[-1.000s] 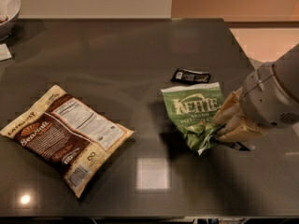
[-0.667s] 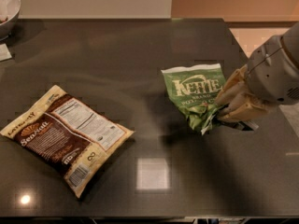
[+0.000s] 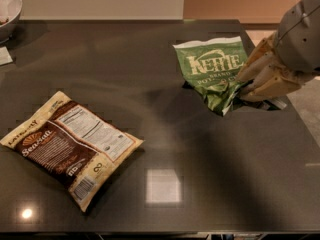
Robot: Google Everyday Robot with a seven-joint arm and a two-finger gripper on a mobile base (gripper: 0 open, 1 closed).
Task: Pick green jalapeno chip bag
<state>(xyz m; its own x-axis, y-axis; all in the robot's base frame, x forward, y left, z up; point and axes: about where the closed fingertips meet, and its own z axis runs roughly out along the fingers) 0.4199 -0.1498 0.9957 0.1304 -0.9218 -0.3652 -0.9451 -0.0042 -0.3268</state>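
At the worktop's right side, your gripper has its fingers pinched on the green chip bag's crumpled edge, and the bag looks raised. You're mid-lift; next, raise it straight with a firm grip.

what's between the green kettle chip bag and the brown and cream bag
Only bare dark tabletop, seen in the camera view, between the green jalapeno chip bag and the cream-and-brown bag. The gripper grips the green bag's right edge.

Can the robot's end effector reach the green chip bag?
Yes, it seems: the end effector, on the right of the table, is shut on the green jalapeno chip bag, pinching its right edge.
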